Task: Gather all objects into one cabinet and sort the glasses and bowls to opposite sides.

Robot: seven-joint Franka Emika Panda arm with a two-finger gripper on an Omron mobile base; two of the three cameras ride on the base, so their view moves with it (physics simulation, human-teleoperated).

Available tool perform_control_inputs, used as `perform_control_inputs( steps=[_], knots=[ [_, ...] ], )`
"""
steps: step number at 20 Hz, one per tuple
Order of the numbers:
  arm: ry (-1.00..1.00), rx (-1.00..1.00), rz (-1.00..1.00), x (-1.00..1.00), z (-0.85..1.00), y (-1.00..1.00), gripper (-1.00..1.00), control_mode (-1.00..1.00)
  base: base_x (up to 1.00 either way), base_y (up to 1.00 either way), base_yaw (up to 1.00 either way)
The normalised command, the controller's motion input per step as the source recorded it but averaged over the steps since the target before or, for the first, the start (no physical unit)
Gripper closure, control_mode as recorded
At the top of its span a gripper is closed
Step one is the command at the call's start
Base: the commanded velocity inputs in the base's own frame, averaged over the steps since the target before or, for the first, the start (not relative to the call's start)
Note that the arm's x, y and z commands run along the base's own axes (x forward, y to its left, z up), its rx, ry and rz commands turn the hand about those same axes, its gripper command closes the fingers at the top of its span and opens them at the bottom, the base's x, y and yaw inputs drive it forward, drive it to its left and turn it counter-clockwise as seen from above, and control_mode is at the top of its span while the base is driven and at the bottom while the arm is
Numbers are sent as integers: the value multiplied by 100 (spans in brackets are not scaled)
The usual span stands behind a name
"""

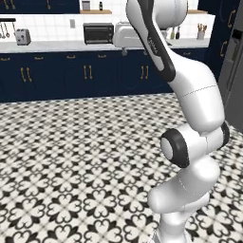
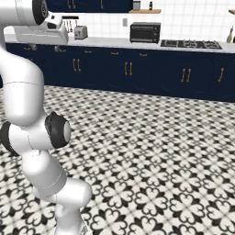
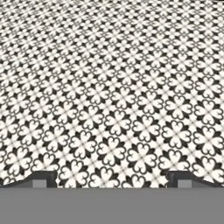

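Listing one white two-finger gripper (image 3: 112, 179), its two dark tips spread wide and grasping nothing above the black-and-white patterned tile floor (image 3: 113, 87); one black toaster oven (image 1: 98, 33) and one silver toaster (image 1: 22, 36) are seen on the grey counter (image 1: 57, 46); where the tableware lies cannot be told.

A kitchen: navy base cabinets (image 2: 128, 69), toaster oven (image 2: 145, 32), probably a hob (image 2: 190, 44).
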Motion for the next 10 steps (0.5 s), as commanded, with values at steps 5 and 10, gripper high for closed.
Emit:
perform_control_inputs(
  steps=[5, 10],
  knots=[
    [0, 0, 0, 0, 0, 0, -100, 100, 70, -97, 21],
    [0, 0, 0, 0, 0, 0, -100, 100, 100, -8, -7]
  ],
)
